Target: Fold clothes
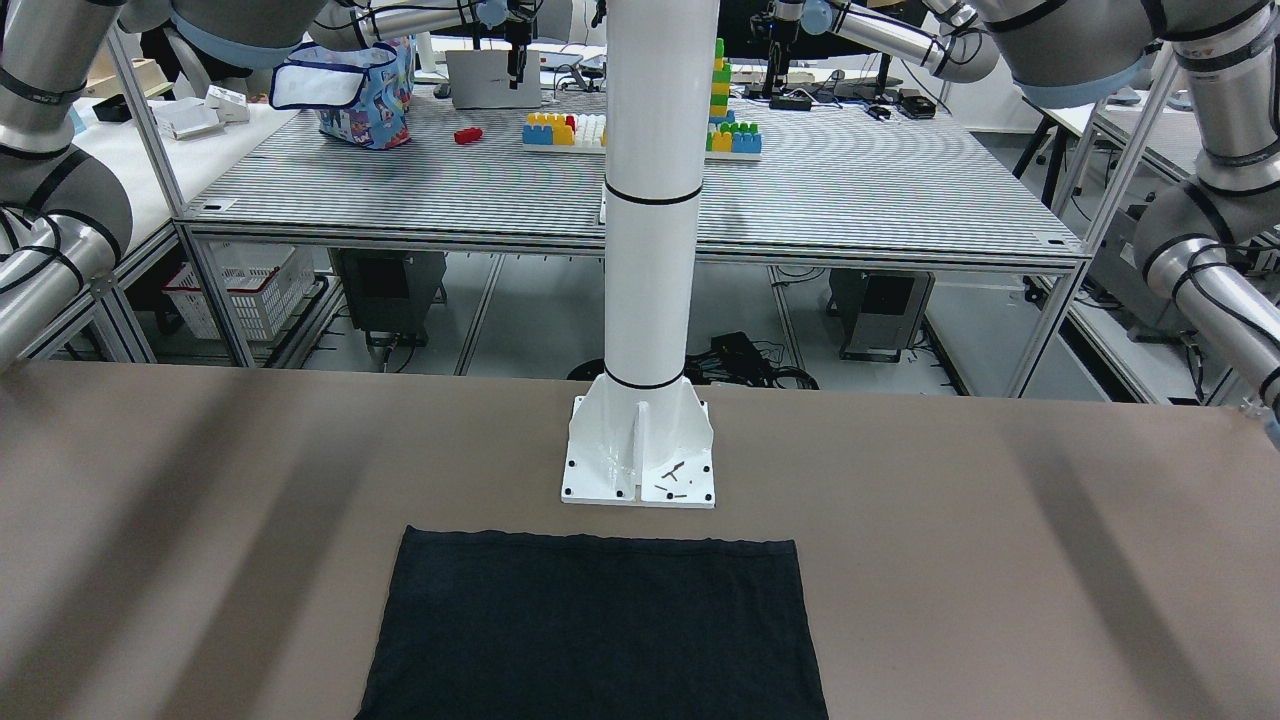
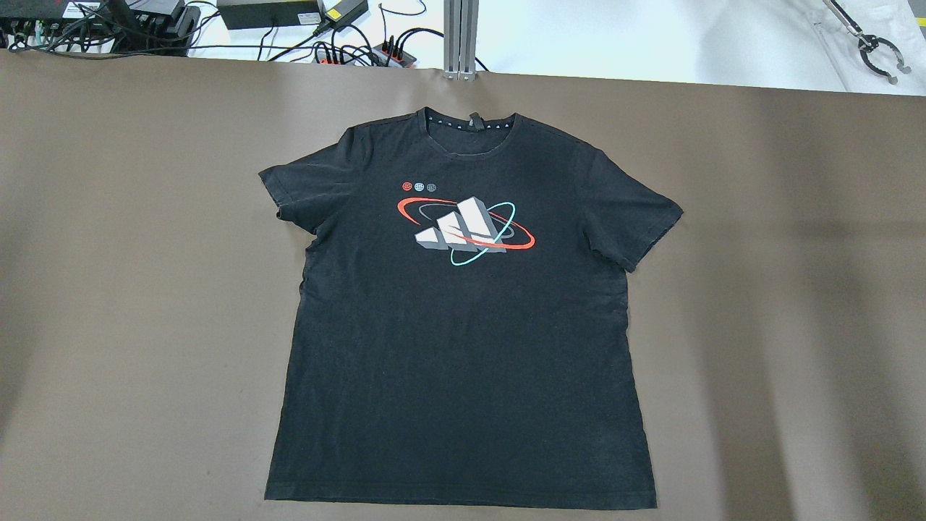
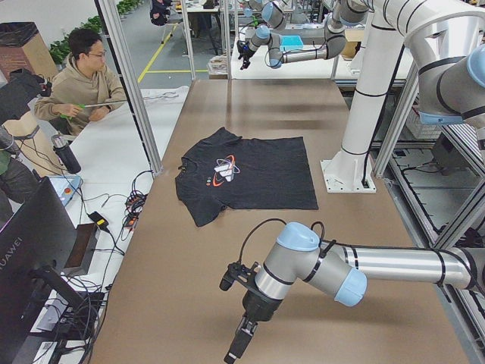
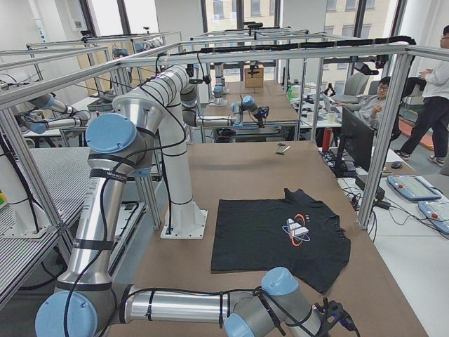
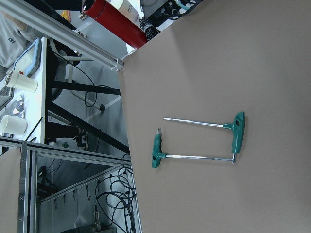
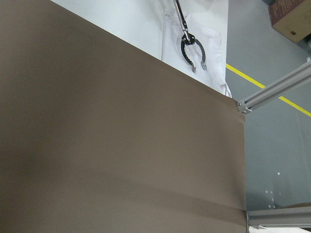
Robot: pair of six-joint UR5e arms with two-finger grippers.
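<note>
No fold has been made yet. The clothes [image 2: 463,325] (a single black T-shirt with a printed motif on the chest) are spread flat and face up in the middle of the tabletop [image 2: 108,289]. The collar is turned to the edge away from the robot and the hem lies just short of the white post base [image 1: 640,455]. Both sleeves are spread out to the sides and nothing is tucked in, so the whole task is judged to be ahead: sleeves, sides and hem all have to be brought over.

The left arm [image 3: 394,264] is held well above the bare tabletop at its own end, well apart from the garment, and the right arm [image 4: 182,307] is parked likewise at the opposite end. Whether their jaws are released or clenched cannot be told from these side views.

The surface is a plain brown matte sheet. Two green-handled T-keys [image 5: 157,151] are seen near the tabletop's edge. Beyond the far edge cables [image 2: 347,51] and a black claw tool [image 6: 193,51] are seen on white benches. A seated person [image 3: 79,80] is visible in a workshop of aluminium frames.
</note>
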